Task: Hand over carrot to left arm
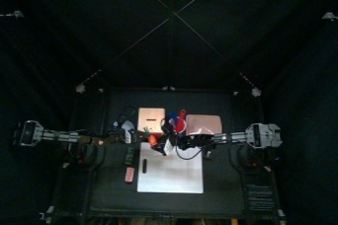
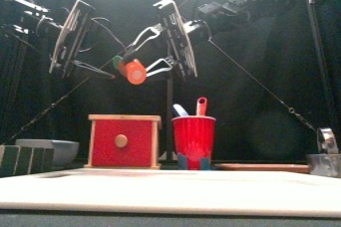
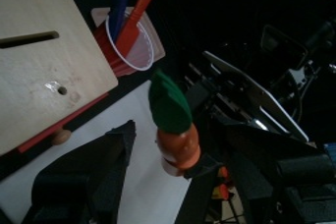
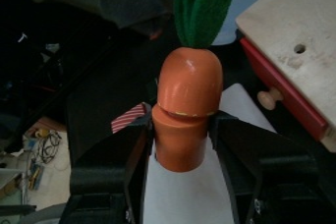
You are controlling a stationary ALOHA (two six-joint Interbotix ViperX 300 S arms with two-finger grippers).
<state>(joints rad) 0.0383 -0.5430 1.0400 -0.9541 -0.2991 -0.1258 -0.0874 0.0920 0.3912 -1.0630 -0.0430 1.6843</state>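
The carrot (image 2: pixel 135 70), a stubby orange piece with a green top, hangs in the air above the table. My right gripper (image 2: pixel 151 56) is shut on it; in the right wrist view the carrot (image 4: pixel 188 95) stands up between the two jaws, green end away from the wrist. My left gripper (image 2: pixel 104 58) faces it from the left, wide open. In the left wrist view the carrot (image 3: pixel 176 140) sits just ahead of the open left gripper (image 3: pixel 155 187), and I cannot tell if they touch. From above, both grippers meet over the table's middle around the carrot (image 1: pixel 154 141).
Below stand a red-fronted wooden box (image 2: pixel 123 141) and a red cup (image 2: pixel 193 137) holding utensils. A white sheet (image 1: pixel 172 176) lies at the table's front, with a pinkish flat bar (image 1: pixel 129 175) to its left. A metal object (image 2: pixel 324 159) sits at the far right.
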